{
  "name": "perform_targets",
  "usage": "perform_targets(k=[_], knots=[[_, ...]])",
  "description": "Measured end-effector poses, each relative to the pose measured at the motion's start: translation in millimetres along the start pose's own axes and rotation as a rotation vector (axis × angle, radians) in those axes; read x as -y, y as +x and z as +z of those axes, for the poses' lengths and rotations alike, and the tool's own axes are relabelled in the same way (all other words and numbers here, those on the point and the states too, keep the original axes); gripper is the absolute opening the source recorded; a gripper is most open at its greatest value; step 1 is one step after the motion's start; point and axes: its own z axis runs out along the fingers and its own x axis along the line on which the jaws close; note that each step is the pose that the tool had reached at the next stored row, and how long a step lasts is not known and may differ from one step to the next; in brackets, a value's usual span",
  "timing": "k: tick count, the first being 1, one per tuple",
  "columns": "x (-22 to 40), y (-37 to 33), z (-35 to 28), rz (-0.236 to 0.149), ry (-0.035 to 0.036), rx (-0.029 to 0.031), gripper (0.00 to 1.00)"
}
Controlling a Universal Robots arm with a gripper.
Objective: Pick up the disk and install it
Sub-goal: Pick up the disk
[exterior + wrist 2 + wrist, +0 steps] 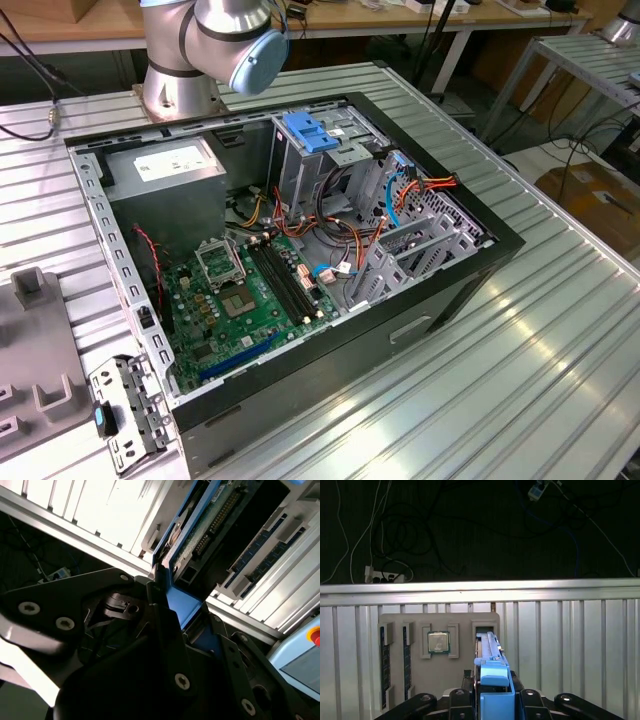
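You are partway through the job, I think. The disk [490, 652] hangs in your claw above the grey holder [440, 680]. Your claw [493, 681] is right at the disk's blue end. The claw is squeezing the disk. The computer box [505, 245] lies open on the counter [540, 370]. The disk is not in the box, so putting it in is left to do.

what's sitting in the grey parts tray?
In the first wrist view, the grey tray holds two memory sticks and a processor; the disk is held above it. The gripper covers the disk's near end.
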Motion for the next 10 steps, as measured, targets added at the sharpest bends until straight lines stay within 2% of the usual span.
perform_targets(k=[10], knots=[[0.0,0.0,-4.0,0.0,0.0,0.0,0.37]])
